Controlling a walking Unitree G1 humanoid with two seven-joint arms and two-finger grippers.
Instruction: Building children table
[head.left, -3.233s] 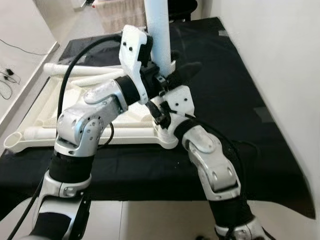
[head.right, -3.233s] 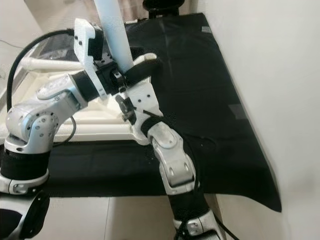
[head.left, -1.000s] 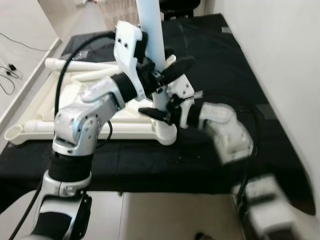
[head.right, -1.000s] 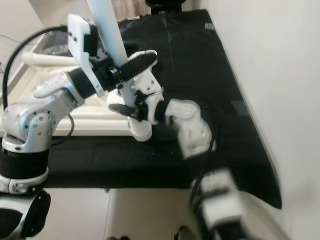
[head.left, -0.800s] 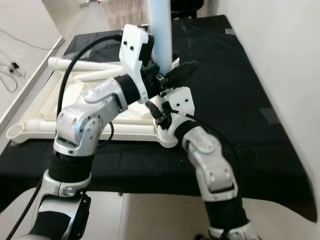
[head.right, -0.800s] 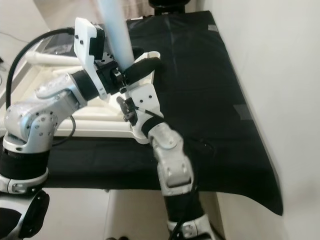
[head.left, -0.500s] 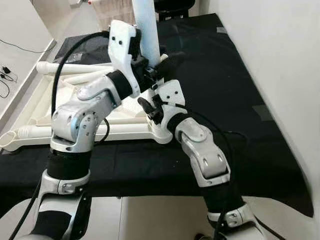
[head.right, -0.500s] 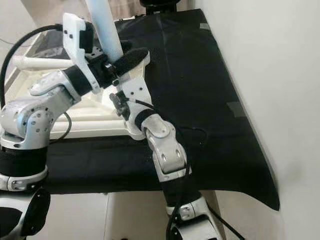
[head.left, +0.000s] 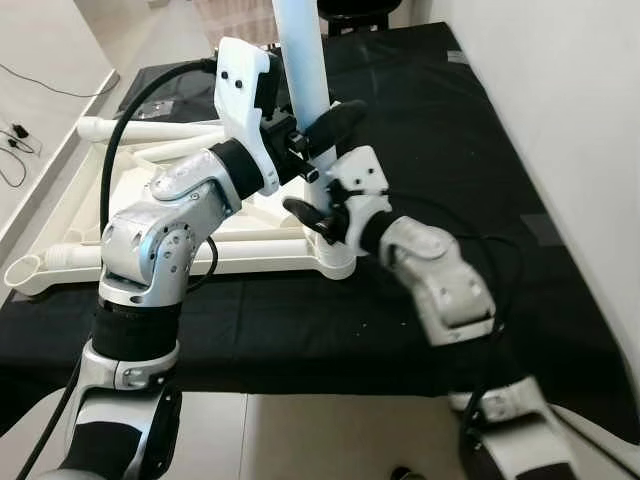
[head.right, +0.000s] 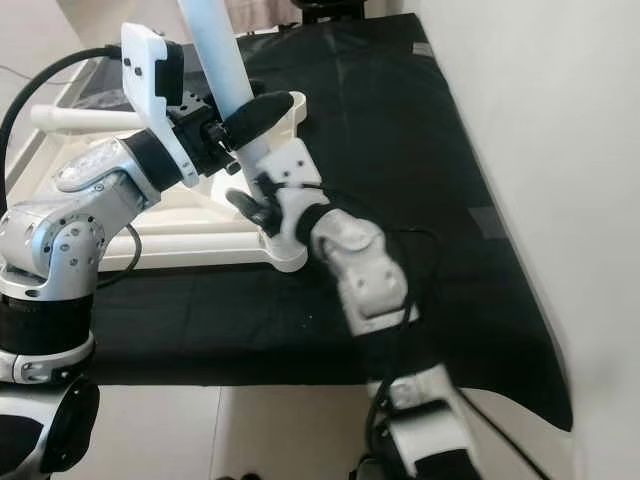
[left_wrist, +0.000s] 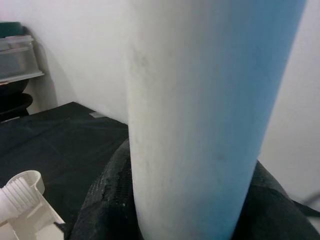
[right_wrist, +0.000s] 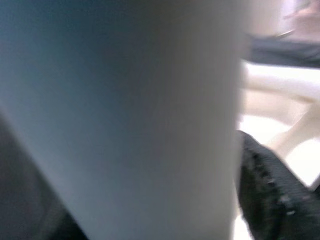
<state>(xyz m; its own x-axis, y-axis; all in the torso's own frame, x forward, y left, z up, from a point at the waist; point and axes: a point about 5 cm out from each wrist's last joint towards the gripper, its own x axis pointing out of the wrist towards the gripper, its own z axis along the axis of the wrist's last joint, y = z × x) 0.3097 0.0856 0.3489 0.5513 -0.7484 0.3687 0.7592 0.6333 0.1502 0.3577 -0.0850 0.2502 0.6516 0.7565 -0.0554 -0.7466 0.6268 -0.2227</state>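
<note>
The white table leg (head.left: 303, 60) stands upright at the near corner of the overturned white table frame (head.left: 200, 255), which lies on the black-covered worktop (head.left: 450, 160). The left claw (head.left: 318, 128) is clamped around the leg partway up; the right claw (head.left: 318, 215) grips it lower, near the corner socket (fingers either side).

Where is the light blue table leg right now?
In the left eye view the table leg stands upright at the near right corner of the white table frame, gripped by the left hand with the right hand just below.
</note>
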